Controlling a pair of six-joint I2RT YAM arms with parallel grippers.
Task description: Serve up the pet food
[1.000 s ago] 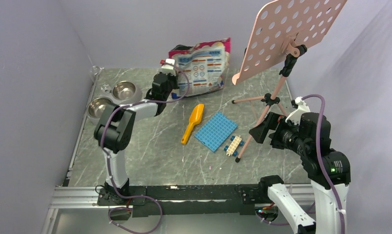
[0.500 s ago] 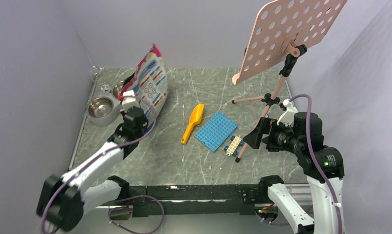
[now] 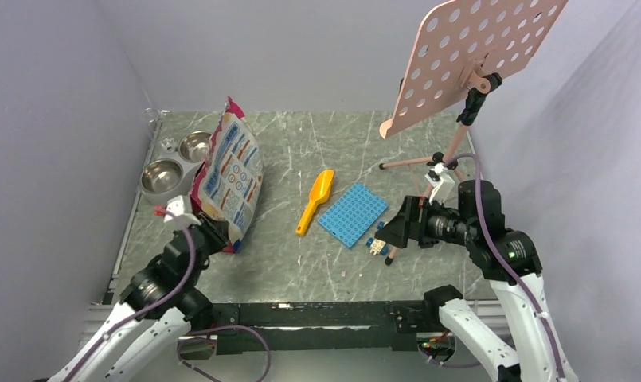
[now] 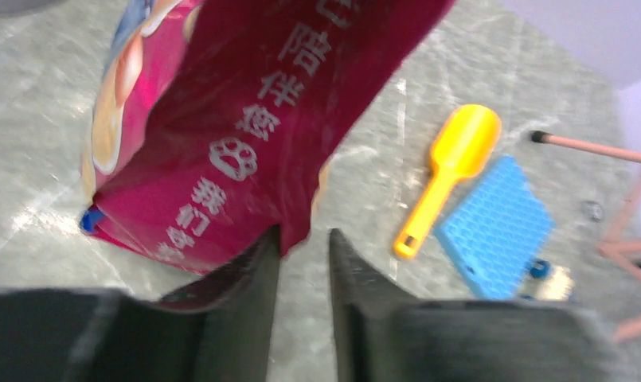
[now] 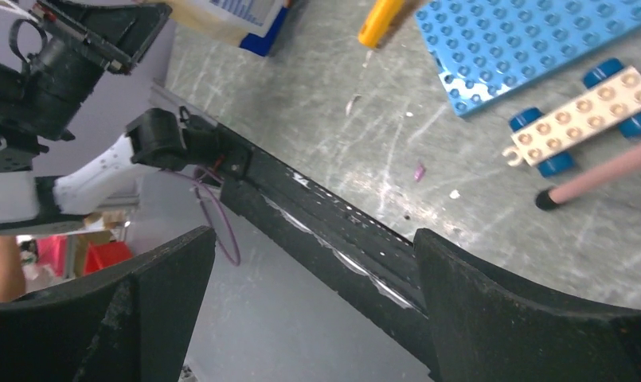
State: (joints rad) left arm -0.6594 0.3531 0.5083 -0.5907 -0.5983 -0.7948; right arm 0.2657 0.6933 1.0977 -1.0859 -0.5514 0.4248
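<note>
The pink pet food pouch [image 3: 231,179] stands upright on the left half of the table, just right of the twin steel bowls [image 3: 162,175]. No kibble shows; the pet food itself is hidden inside the pouch. My left gripper [image 3: 213,236] hovers well above the table, seen from above at the pouch's near bottom corner. In the left wrist view the jaws of this gripper [image 4: 303,232] stand slightly apart with bare table between them, and the pouch [image 4: 221,119] ends right at the left fingertip. My right gripper [image 3: 398,227] hovers wide open and holds nothing [image 5: 313,235]. The orange-yellow scoop [image 3: 315,200] lies mid-table.
A blue studded plate [image 3: 353,213] and a small wheeled brick car [image 3: 381,237] lie right of the scoop. A pink perforated music stand [image 3: 476,56] rises at the back right, one of its legs ending beside the car. Grey walls close the left and back.
The left arm brought the pouch from the back of the table to the left front, stood it upright, and its jaws have parted. The right gripper moved left, toward the car.
</note>
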